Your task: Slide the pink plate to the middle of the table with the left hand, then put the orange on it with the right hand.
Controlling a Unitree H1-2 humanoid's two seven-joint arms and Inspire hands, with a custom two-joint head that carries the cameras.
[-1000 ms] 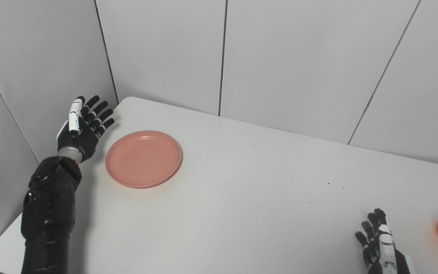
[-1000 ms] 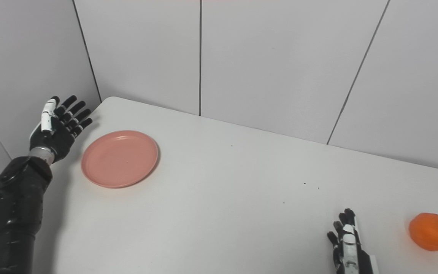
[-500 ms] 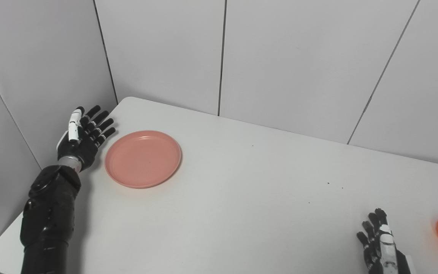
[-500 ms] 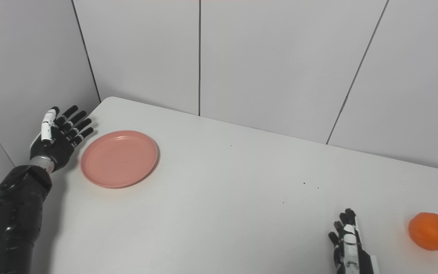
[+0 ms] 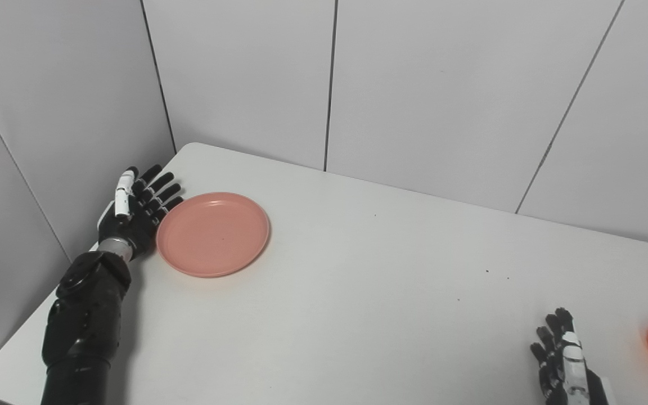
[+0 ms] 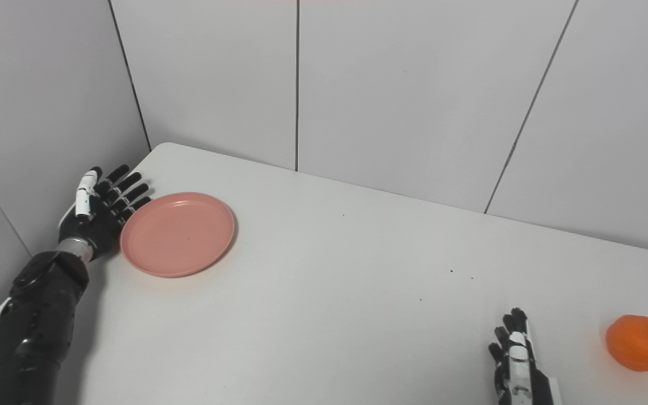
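Plate first: the pink plate (image 5: 213, 234) lies flat near the table's (image 5: 358, 292) far-left corner. The left hand (image 5: 133, 211) stands just beside its left rim, fingers (image 5: 158, 194) straight and spread, holding nothing; actual contact with the rim cannot be judged. The orange (image 6: 639, 342) sits near the right edge, well apart from the plate. The right hand (image 6: 518, 365) rests beside it, fingers extended and empty.

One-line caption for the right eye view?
Open left hand beside the pink plate; open right hand waits near the orange.
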